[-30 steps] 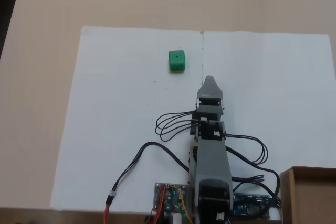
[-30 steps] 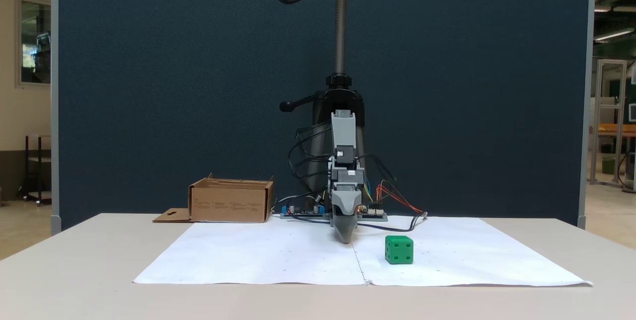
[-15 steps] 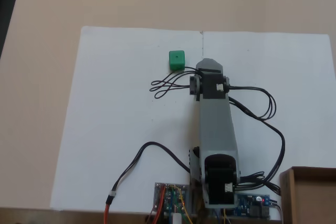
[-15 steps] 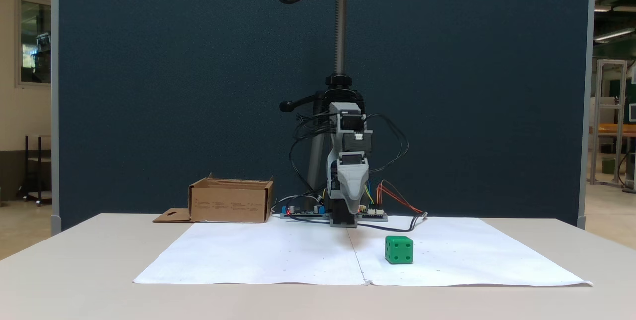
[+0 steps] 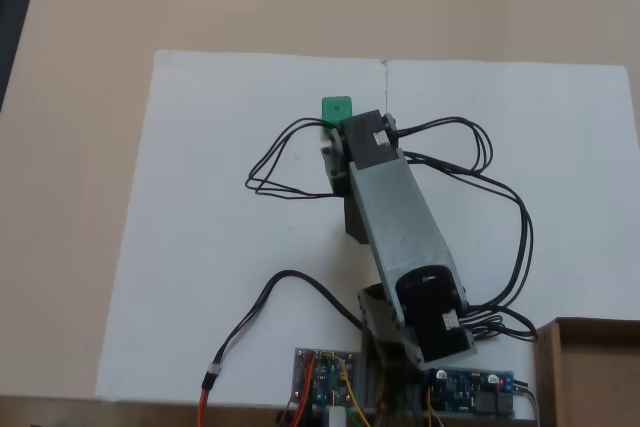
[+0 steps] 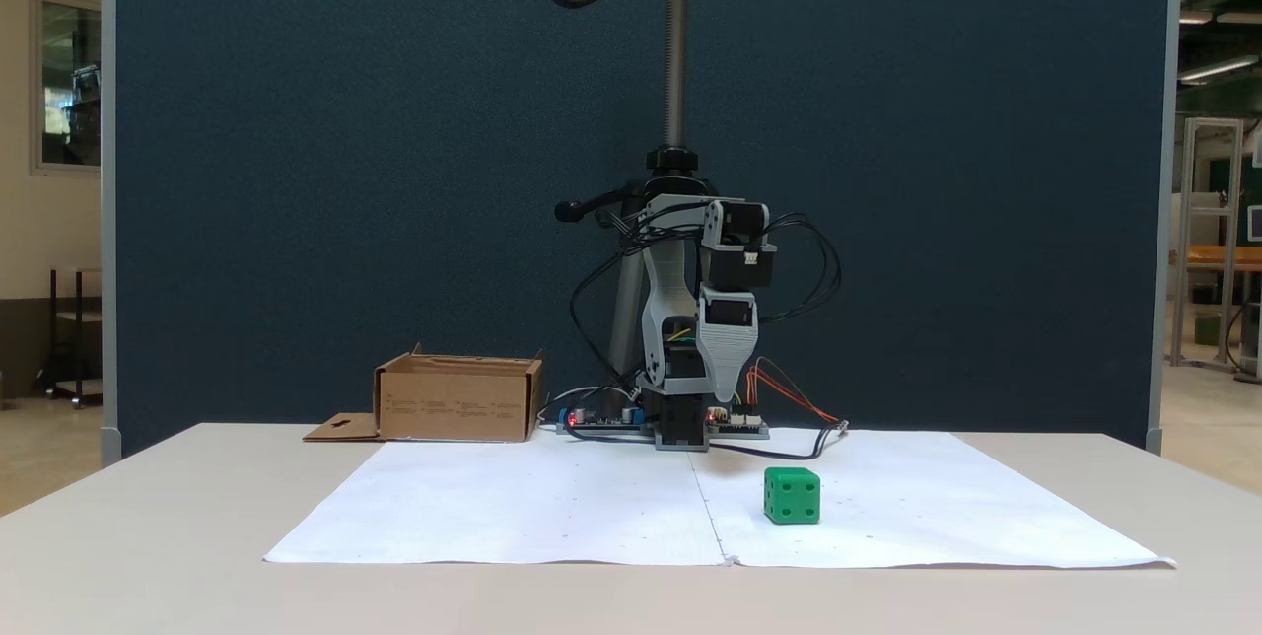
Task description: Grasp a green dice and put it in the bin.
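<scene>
In the fixed view from above, the small bright green plastic dice [image 5: 336, 108] sits on the white sheets of paper [image 5: 200, 247] in the upper middle of the frame, its lower right corner hidden under the raised head of the grey robot arm [image 5: 400, 237]. That arm runs diagonally from the lower centre up toward the dice, with loops of black cable [image 5: 285, 162] spilling to either side. A green circuit board with coloured wires [image 5: 325, 377] lies at the bottom edge, and the brown square bin with thick raised walls [image 5: 590, 332] shows as a corner at the lower right. The beige table [image 5: 80, 147] shows mainly along the left and top of the paper. In the fixed view from the front, the green dice [image 6: 792, 496] rests on the white paper [image 6: 552, 507], right of centre, with dark pips on its facing side. The grey gripper [image 6: 730, 396] hangs point down above the paper, up and to the left of the dice and clear of it (one tapered tip is all that shows, so whether its jaws are apart or together I cannot tell). The cardboard bin [image 6: 458, 398] stands at the far edge of the table [image 6: 148, 536], left of centre, well apart from the dice, a loose flap lying beside it. Behind the arm [image 6: 680, 319] stands a dark blue partition [image 6: 345, 172] and a black stand [image 6: 676, 73].
</scene>
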### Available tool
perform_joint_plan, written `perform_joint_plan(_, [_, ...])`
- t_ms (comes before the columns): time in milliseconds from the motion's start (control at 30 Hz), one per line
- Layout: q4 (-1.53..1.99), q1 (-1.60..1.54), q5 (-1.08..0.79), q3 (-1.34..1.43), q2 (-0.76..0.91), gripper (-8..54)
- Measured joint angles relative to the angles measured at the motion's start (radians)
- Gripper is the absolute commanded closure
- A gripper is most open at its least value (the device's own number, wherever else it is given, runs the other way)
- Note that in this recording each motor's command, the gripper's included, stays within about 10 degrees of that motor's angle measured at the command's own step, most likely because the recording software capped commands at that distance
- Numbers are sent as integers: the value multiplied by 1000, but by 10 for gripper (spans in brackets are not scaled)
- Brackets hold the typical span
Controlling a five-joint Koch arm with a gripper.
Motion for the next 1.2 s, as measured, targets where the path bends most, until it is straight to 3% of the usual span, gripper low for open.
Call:
perform_joint_plan(567, [5,-3,41,-710,-535,32])
perform_joint_plan(833, [-54,52,181,-724,-558,33])
perform_joint_plan(1200, [-143,-44,189,-724,-696,34])
